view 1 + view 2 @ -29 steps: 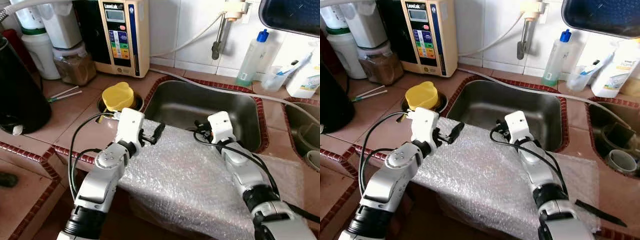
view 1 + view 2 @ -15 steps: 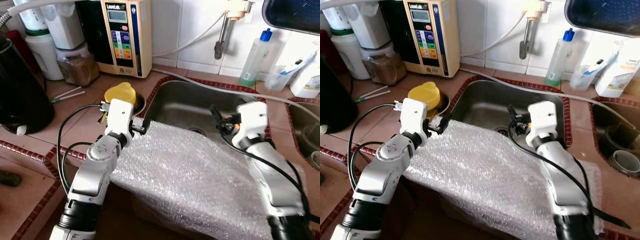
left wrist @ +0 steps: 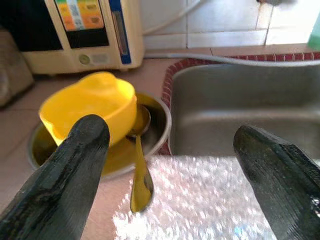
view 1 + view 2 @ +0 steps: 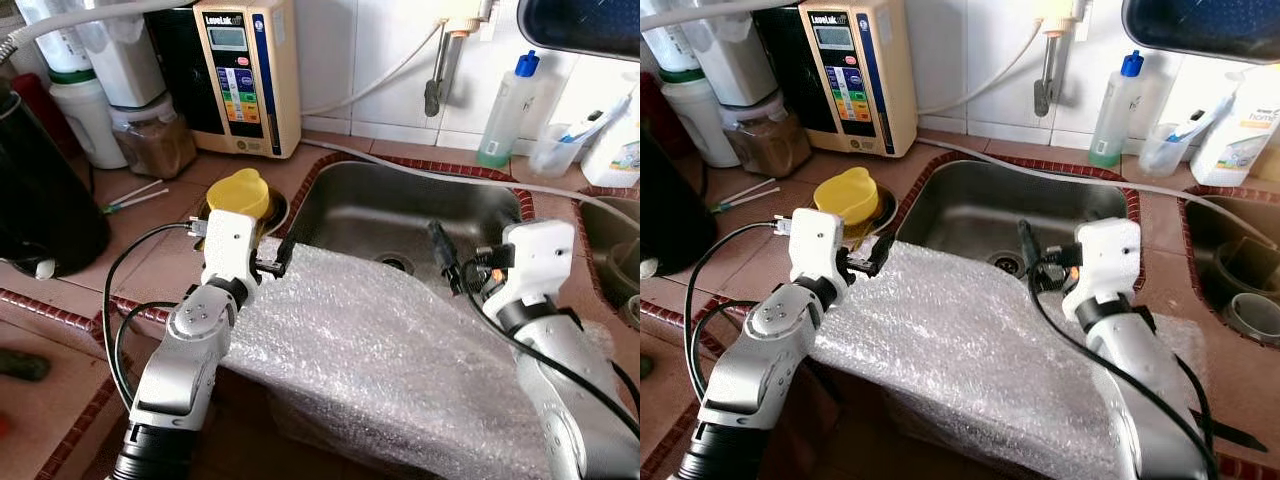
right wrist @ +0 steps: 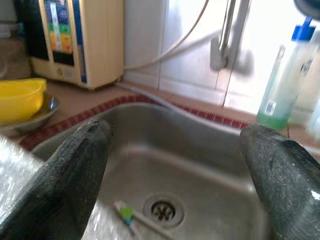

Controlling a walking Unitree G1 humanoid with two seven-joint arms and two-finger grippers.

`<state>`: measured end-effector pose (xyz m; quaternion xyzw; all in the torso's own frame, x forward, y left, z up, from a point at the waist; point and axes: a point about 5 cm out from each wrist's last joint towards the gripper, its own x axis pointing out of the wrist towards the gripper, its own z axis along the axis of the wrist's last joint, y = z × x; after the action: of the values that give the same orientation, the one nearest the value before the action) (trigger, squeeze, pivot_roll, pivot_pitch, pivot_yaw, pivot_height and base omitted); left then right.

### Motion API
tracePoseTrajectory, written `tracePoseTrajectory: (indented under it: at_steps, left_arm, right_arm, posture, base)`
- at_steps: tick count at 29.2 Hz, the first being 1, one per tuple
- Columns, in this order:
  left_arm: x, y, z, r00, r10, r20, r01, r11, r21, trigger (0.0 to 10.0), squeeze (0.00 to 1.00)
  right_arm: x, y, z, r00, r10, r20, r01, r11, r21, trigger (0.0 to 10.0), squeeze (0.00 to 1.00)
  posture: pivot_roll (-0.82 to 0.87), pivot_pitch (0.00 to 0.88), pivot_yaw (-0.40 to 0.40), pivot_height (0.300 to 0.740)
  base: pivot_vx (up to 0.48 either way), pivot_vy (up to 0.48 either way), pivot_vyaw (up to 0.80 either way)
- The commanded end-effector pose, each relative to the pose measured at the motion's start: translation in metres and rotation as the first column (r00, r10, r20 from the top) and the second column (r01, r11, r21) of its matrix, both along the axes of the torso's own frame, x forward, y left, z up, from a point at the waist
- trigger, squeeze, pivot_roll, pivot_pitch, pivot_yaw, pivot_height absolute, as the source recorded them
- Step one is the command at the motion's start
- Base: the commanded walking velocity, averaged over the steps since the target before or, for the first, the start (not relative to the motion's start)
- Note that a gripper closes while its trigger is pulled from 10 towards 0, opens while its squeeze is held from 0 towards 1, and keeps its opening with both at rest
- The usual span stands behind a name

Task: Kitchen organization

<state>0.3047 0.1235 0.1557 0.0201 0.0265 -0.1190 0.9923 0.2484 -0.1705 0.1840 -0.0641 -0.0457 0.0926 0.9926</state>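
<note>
Across the front edge of the tiled worktop (image 4: 150, 235) lies a large sheet of bubble wrap (image 4: 380, 350), draped from the near lip of the steel sink (image 4: 400, 205) down over the worktop's front toward the robot. It looks light, soft and floppy, with a bumpy, shiny plastic skin that would likely slip between smooth fingers and crumple instead of keeping a shape; a corner or a gathered fold near its far edge seems the best place to pinch it. The left pincer (image 4: 272, 266) sits at the wrap's far left corner, its two black fingers spread apart and gripping nothing. The right pincer (image 4: 447, 262) hovers over the wrap's far right edge above the sink, also spread wide and empty. Just beyond the left pincer, a yellow plastic cup (image 3: 90, 107) rests in a shallow metal dish (image 3: 160, 127) with a spoon (image 3: 140, 175) leaning out over the rim toward the wrap. At the bottom of the sink, beside the round drain (image 5: 162, 211), lies a toothbrush (image 5: 131, 216). Further back, against the white tiled wall, stand a cream water purifier (image 4: 245, 70) with coloured buttons and a clear bottle with a blue cap (image 4: 505, 110).
</note>
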Motion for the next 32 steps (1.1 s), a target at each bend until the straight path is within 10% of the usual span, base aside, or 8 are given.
tracePoseTrajectory:
  at_steps: [1,12,13,15,16,32]
  left_arm:
    - [0.001,0.003,0.009,0.999,0.017,0.035,-0.017,1.000,0.006,10.0,0.00]
    - [-0.012,-0.003,0.000,1.000,-0.011,-0.006,0.011,0.999,-0.031,10.0,0.00]
    - [-0.012,-0.004,-0.001,1.000,-0.007,-0.012,0.007,0.999,-0.043,10.0,0.00]
    - [-0.012,-0.006,-0.001,1.000,-0.006,-0.017,0.005,0.999,-0.051,10.0,0.00]
    - [-0.011,-0.009,0.000,1.000,-0.010,-0.014,0.009,0.998,-0.062,10.0,0.00]
    - [-0.009,-0.013,0.001,1.000,0.008,-0.017,-0.009,0.998,-0.066,10.0,0.00]
  right_arm:
    - [-0.004,0.002,0.006,1.000,0.012,0.002,-0.012,1.000,-0.011,10.0,1.00]
    - [0.012,0.012,0.016,0.993,-0.112,0.029,0.110,0.992,0.067,10.0,0.97]
    - [0.014,0.015,0.018,0.992,-0.118,0.036,0.115,0.991,0.075,10.0,0.58]
    - [0.015,0.016,0.019,0.992,-0.121,0.041,0.117,0.990,0.080,10.0,0.58]
    - [0.019,0.020,0.020,0.990,-0.134,0.037,0.130,0.986,0.103,10.0,0.00]
    - [0.033,0.026,0.026,0.991,-0.127,0.043,0.121,0.985,0.119,10.0,0.00]
  posture:
    - [-0.05,0.000,0.116,0.740]
    - [-0.04,0.000,0.063,0.740]
    - [-0.04,0.000,0.057,0.740]
    - [-0.03,0.000,0.052,0.740]
    - [-0.03,0.000,0.039,0.740]
    - [-0.04,0.000,0.026,0.740]
  base:
    - [0.000,0.000,0.00]
    - [0.000,0.000,-0.06]
    - [0.000,0.000,-0.80]
    - [0.000,0.000,-0.80]
    - [0.000,0.000,-0.79]
    - [0.000,0.000,-0.62]
